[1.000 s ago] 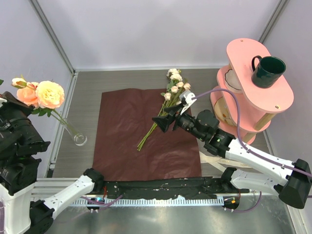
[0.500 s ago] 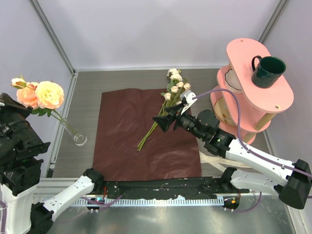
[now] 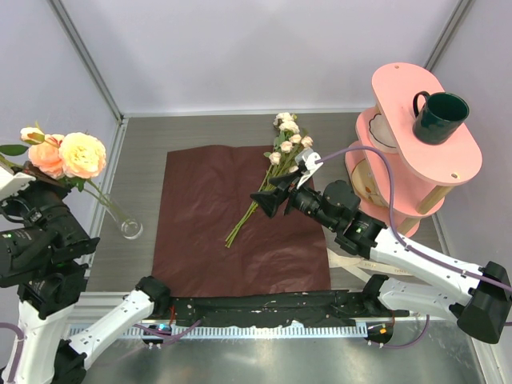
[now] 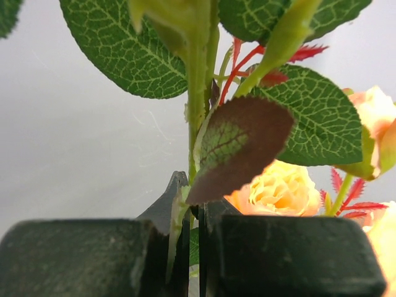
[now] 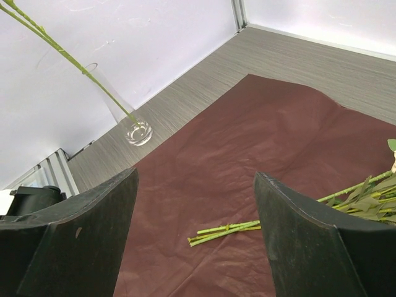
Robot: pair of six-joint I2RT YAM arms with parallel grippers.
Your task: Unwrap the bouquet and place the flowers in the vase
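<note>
The dark red wrapping paper (image 3: 208, 232) lies spread flat on the table. A bunch of small pink and cream flowers (image 3: 286, 146) rests across its right part, with the stem ends (image 5: 226, 230) on the paper. My right gripper (image 3: 268, 200) hovers open just above those stems, holding nothing. At the far left my left gripper (image 4: 193, 204) is shut on the green stem (image 4: 197, 124) of larger peach and pink roses (image 3: 68, 154). That long stem runs down into the clear glass vase (image 3: 124, 222), which leans toward the left wall. In the right wrist view the vase (image 5: 133, 127) shows the stem inside.
A pink three-tier stand (image 3: 416, 160) at the right carries a dark green mug (image 3: 438, 116). A cream strip (image 3: 342, 260) lies under my right arm. The enclosure wall and a metal rail (image 3: 104, 192) run close behind the vase.
My left arm's body has swung down and to the right, while the roses it holds stay about where they were. The right arm and the bunch on the paper have not moved.
</note>
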